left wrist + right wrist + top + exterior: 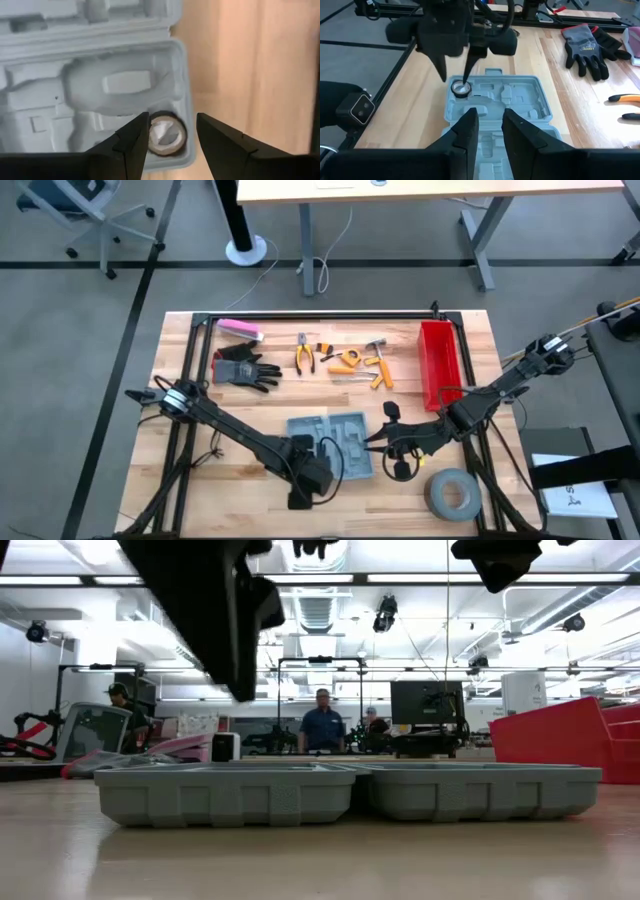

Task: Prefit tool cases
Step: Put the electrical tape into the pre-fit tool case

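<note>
Tool case (331, 442), grey-blue and lying open with both halves flat, is sitting near the front edge of the desk (200, 470), about midway between the side edges. The left gripper (456, 80) is hanging over the case's front corner with its fingers (132, 142) standing apart, empty, straddling a small round tape roll (166, 135) that is resting in a corner slot. The right gripper (372, 440) is hovering just beside the case's right edge, fingers slightly apart and holding nothing. Gloves (243, 368), pliers (304, 356) and a red bin (438, 360) are lying toward the back edge; a large grey tape roll (455, 494) is sitting at the front right corner.
</note>
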You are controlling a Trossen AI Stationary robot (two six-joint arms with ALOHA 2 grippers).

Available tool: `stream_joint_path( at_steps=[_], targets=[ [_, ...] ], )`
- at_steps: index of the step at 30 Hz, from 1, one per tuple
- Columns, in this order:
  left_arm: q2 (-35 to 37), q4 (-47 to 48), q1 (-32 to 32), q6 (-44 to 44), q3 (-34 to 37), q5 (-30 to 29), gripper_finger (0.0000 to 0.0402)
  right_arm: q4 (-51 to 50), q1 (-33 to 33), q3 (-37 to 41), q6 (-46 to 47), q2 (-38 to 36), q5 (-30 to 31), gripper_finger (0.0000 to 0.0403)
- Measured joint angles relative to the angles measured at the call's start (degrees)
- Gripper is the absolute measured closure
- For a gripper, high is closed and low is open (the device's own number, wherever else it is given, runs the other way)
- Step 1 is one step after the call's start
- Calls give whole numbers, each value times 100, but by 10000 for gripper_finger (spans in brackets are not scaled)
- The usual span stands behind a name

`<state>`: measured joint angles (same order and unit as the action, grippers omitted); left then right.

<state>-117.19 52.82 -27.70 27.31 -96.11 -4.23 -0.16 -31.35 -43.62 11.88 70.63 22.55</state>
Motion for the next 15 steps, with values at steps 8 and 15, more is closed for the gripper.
stream_joint_path(
  at_steps=[8, 15],
  targets=[
    [13, 8, 0, 122, 236, 26, 226, 0, 0, 0, 9, -2, 0, 326],
    [15, -628, 0, 125, 1156, 297, 231, 1, 0, 0, 8, -2, 0, 337]
  ],
)
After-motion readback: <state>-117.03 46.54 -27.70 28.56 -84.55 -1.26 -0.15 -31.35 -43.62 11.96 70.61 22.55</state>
